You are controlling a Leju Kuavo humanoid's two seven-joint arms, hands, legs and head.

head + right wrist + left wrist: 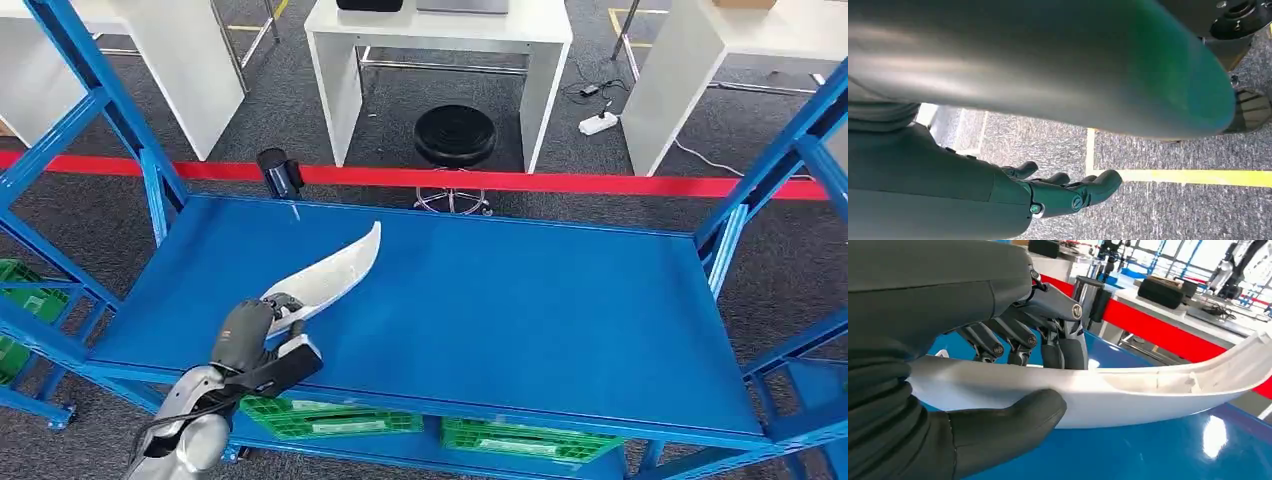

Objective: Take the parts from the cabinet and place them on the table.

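Note:
A long curved white plastic part (335, 272) lies over the left half of the blue shelf top (520, 310). My left hand (255, 335) grips its near end at the shelf's front left. In the left wrist view the thumb (1013, 425) presses one side of the white part (1148, 392) and the dark fingers (1018, 340) wrap the other side; its far end curves up above the blue surface. My right hand (1063, 192) hangs over grey carpet with its fingers apart, holding nothing.
Blue rack uprights (110, 120) stand at the shelf's corners. Green crates (330, 418) sit on the level below. A red barrier tape (560, 182) runs behind the rack, with a black stool (455, 140) and white tables (440, 50) beyond. A yellow floor line (1193, 176) crosses the carpet.

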